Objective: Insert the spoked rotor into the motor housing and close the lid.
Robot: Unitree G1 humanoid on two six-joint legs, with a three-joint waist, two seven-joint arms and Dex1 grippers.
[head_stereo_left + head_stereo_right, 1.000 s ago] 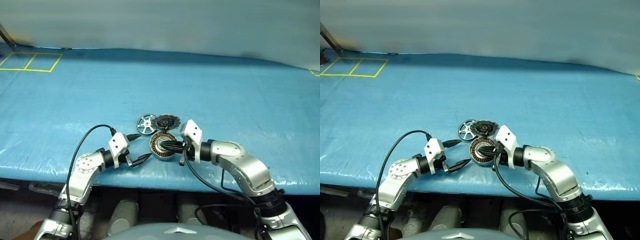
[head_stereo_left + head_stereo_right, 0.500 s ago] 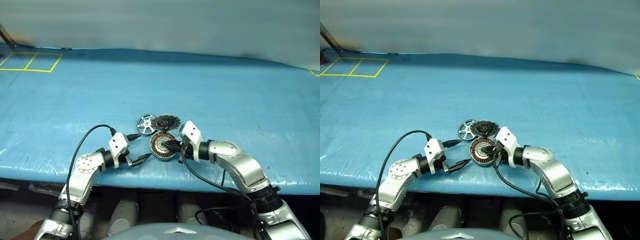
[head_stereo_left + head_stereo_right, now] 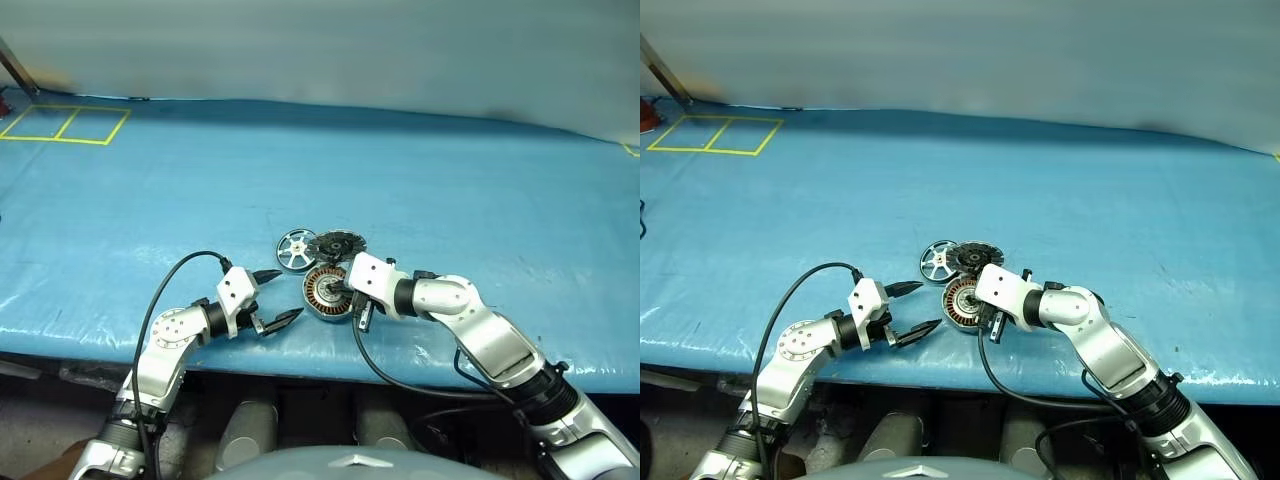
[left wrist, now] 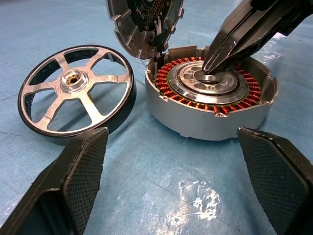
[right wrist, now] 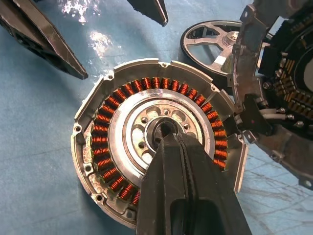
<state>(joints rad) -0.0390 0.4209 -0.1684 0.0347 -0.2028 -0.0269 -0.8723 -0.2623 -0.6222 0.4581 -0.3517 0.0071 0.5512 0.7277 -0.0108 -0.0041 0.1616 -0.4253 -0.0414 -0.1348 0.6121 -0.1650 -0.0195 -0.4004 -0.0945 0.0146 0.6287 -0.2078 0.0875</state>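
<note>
On the blue plastic-sheeted tabletop (image 3: 420, 190), near its front edge, sits the motor housing (image 4: 210, 105), a short round silver-grey metal cylinder with a ring of copper-coloured coils around a bright steel hub. The right gripper (image 5: 168, 139) has its two black jaws pressed together with nothing between them, and their joined tip points down into the dark central bore of that hub; the right wrist view looks straight down on this, while the left wrist view shows it from the side, the tip at or just inside the hole.

The hinged lid (image 5: 283, 88), a grey cast disc with dark radial segments and small wires on its inner face, stands tilted open at the housing's far rim. The head views show it merely as a dark disc behind the housing; the wrist views show it joined to the housing's edge.

Just beside the housing, on the robot's left, the silver open-spoked rotor (image 4: 76, 93) with its dark outer rim lies flat on the sheet, apart from both grippers.

The left gripper (image 3: 272, 297) hangs low over the tabletop just left of the housing, jaws spread wide and empty, facing the housing and rotor.

Yellow tape rectangles (image 3: 62, 124) mark the far left corner of the sheet.
</note>
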